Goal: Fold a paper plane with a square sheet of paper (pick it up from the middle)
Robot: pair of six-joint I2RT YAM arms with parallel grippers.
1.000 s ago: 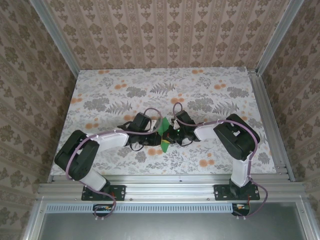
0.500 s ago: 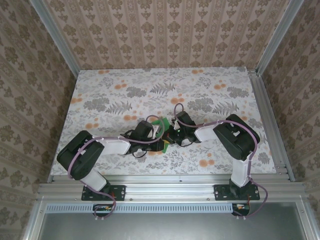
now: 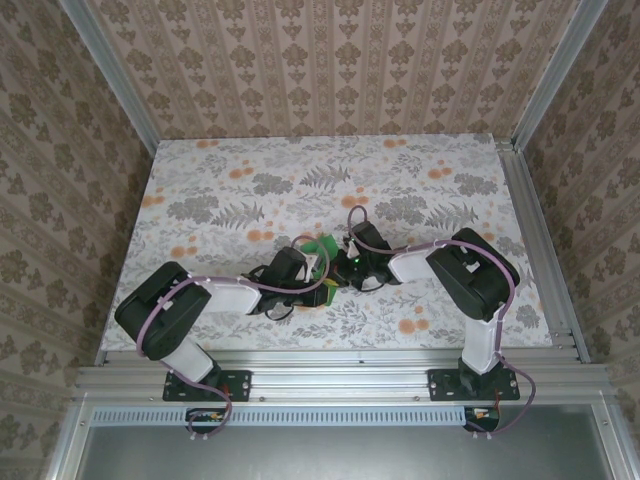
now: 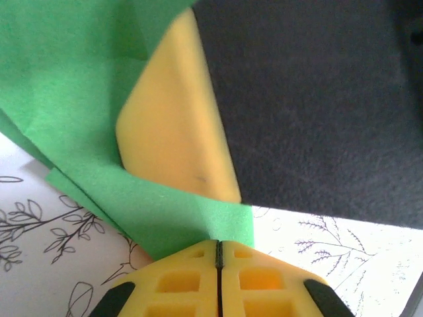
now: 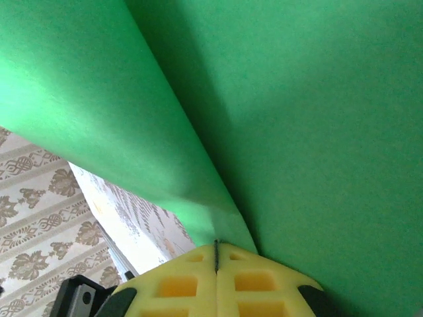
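Top view: both arms reach in over the floral counter [image 3: 200, 190] & meet just below frame ctr. The green paper sheet [image 3: 322, 248] is caught between them, partly folded. One bit of green shows above the hands, another lower down by the L hand [image 3: 322, 288]. The R hand [image 3: 343, 270] comes in from the right, just beside the L.

L wrist view: L hand [image 4: 218, 246] sits at bottom ctr, yellow fingers pressed together w/ only a thin dark seam, nipping the lower edge of the sheet [image 4: 66, 86]. The paper takes the upper left, w/ doubled layers visible along its left edge, & runs down to the fingertips. A yellow pad [image 4: 175, 125] of the R hand lies against the paper mid-frame, its black body in the upper right. Counter print shows along the bottom.

R wrist view: R hand [image 5: 216, 254] at bottom ctr, fingers closed tight on the sheet [image 5: 304, 132]. A soft rolled fold runs from upper left down into the tips. Patterned wall [image 5: 33, 198] shows in the lower left corner.
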